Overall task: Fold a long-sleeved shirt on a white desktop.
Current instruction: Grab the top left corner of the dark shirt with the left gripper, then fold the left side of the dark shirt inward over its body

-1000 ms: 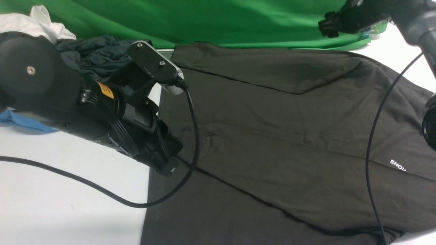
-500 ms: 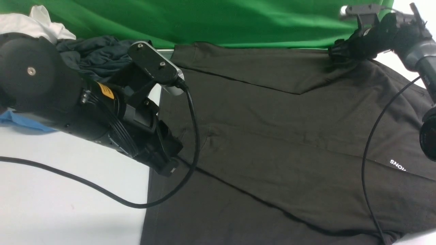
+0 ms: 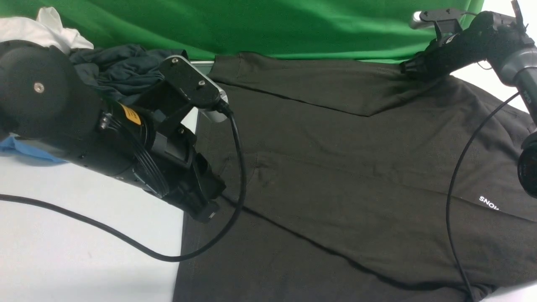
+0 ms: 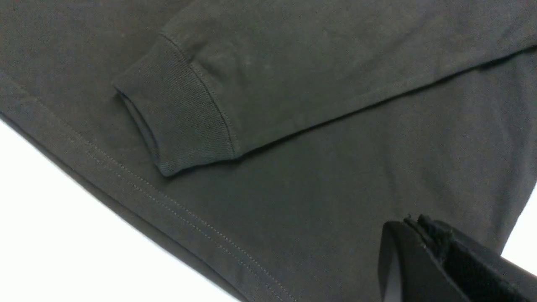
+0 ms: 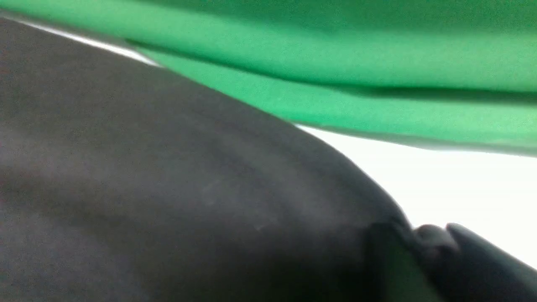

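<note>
At the far left, against the green backdrop (image 3: 272,25), a white cloth (image 3: 46,29), a crumpled blackish-teal garment (image 3: 113,67) and the edge of a blue garment (image 3: 25,149) lie on the white desktop (image 3: 84,260). The left arm reaches across in front of them, and a black cable (image 3: 105,230) loops from it over the bare tabletop. The left gripper (image 3: 205,209) hangs over the left hem of the long-sleeved shirt (image 3: 335,167). In the left wrist view its fingers (image 4: 402,251) are pressed together with no cloth between them, above the flat fabric near the stitched hem. That view also shows a ribbed cuff (image 4: 180,113) lying on the body of the shirt, where a sleeve is folded across it.

The shirt itself lies spread over the middle and right of the desktop, running from the backdrop to the near edge of the front view, with both sleeves laid inward over the body. Part of its white print (image 3: 488,203) shows toward the right.

At the far right, the right gripper (image 3: 406,67) is down on the shirt's far edge, just beside the backdrop. In the blurred right wrist view the dark cloth rises in a mound into the fingertips (image 5: 461,251), which look pinched on that edge.
</note>
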Action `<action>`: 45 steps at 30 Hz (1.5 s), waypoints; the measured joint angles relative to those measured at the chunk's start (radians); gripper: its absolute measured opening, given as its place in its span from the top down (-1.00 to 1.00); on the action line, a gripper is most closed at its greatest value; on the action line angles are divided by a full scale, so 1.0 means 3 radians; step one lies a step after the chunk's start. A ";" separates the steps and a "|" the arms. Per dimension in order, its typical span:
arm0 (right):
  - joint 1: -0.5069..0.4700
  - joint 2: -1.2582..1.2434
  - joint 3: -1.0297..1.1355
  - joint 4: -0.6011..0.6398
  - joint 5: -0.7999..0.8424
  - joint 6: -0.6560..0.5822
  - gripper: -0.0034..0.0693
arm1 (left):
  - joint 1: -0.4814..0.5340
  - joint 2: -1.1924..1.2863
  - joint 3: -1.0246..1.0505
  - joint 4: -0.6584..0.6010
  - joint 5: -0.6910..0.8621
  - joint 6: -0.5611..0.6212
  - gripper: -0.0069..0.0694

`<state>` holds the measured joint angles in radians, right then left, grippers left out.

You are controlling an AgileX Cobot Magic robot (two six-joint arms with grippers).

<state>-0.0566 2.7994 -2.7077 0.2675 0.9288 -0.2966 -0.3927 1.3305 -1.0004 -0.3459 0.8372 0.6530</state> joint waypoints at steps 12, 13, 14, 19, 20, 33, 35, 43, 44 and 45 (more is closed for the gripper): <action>0.0045 -0.0366 -0.0084 -0.0009 0.0366 -0.0010 0.72 | 0.0000 0.0000 0.0000 0.0113 0.0000 0.0013 0.77; 0.0058 -0.0396 -0.0098 -0.0009 0.0456 -0.0010 0.72 | 0.0000 0.0000 0.0000 0.0113 0.0000 0.0013 0.77; 0.0062 -0.0411 -0.0106 -0.0006 0.0517 -0.0013 0.72 | 0.0000 0.0000 0.0000 0.0113 0.0000 0.0013 0.77; 0.0077 -0.0426 -0.0106 -0.0010 0.0921 -0.0048 0.72 | 0.0000 0.0000 0.0000 0.0149 -0.0026 0.0013 0.77; 0.0077 -0.0426 -0.0106 -0.0013 0.0935 -0.0048 0.72 | 0.0000 0.0000 0.0000 0.0163 -0.0035 0.0016 0.77; 0.0062 -0.0655 0.0668 -0.0568 0.0954 0.0144 0.52 | 0.0000 -0.0004 0.0000 0.0276 -0.0072 0.0013 0.77; 0.0066 -0.0652 0.0671 -0.0529 0.0888 0.0159 0.13 | 0.0000 -0.0004 0.0000 0.0276 -0.0088 0.0013 0.77; 0.0343 -0.0659 0.0340 -0.0201 0.0455 0.0035 -0.61 | 0.0000 -0.0004 0.0000 0.0234 -0.0111 0.0013 0.77; 0.0453 -0.0655 0.0335 -0.0169 0.0323 -0.0037 -0.54 | 0.0000 -0.0004 0.0000 0.0194 -0.0111 0.0013 0.77; 0.0483 -0.0651 0.0335 -0.0160 0.0287 -0.0060 -0.53 | 0.0000 -0.0004 0.0000 0.0186 -0.0114 0.0013 0.77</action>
<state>0.0884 2.6041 -2.6072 0.2195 1.0149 -0.3145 -0.3927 1.3294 -1.0004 -0.2902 0.8030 0.6569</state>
